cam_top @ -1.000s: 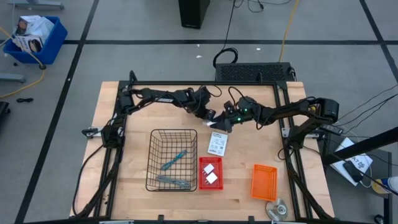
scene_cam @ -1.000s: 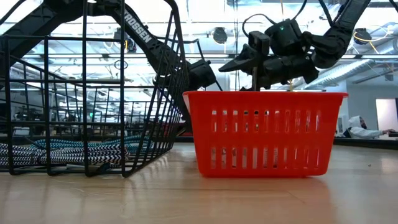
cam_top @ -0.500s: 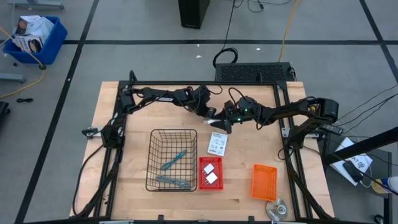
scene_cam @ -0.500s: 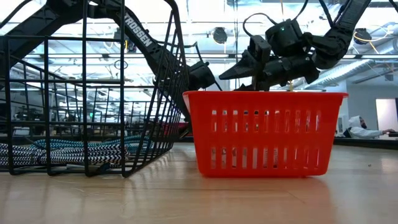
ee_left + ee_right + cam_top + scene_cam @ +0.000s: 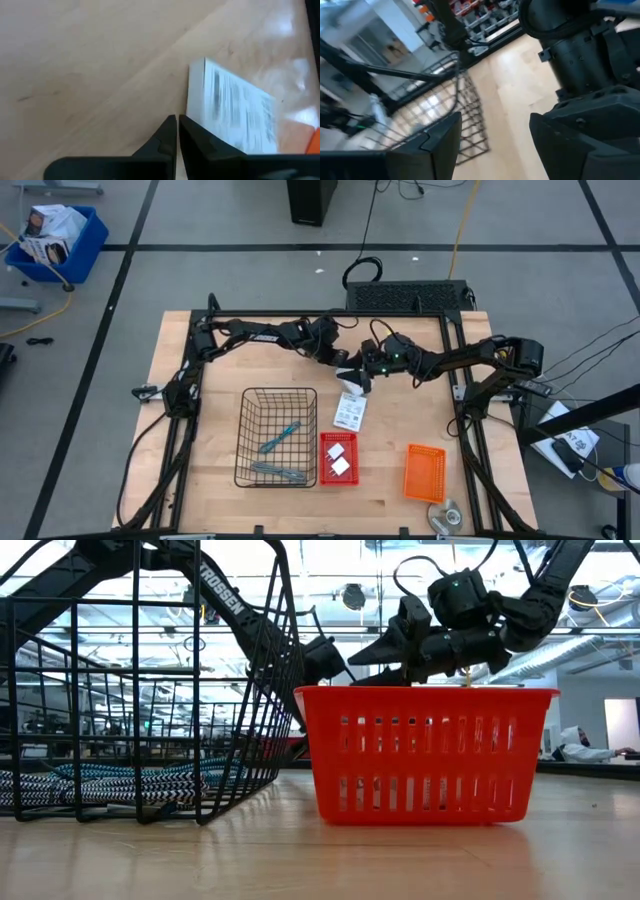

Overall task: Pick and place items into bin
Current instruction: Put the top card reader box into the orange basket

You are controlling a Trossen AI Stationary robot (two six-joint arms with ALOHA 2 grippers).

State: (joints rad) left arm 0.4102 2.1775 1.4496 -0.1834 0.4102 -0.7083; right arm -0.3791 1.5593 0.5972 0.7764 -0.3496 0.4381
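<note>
Step in hand, by judgement: pickup of the white cards (image 5: pixel 349 412), which lie flat on the table (image 5: pixel 200 490) centre, just right of the wire basket (image 5: pixel 244 436) and just beyond the red bin (image 5: pixel 325 455). Left gripper (image 5: pixel 343 362) hovers just beyond the cards w/ fingers pressed together and empty; right gripper (image 5: pixel 358 383) sits beside it over the cards' far edge w/ fingers about half open, so next move calls for a descent onto the far edge and a close. Contents: wire basket holds two bundled cords (image 5: pixel 279 438); red bin holds two white blocks (image 5: pixel 339 459); orange bin (image 5: pixel 424 472) at right appears empty.
</note>
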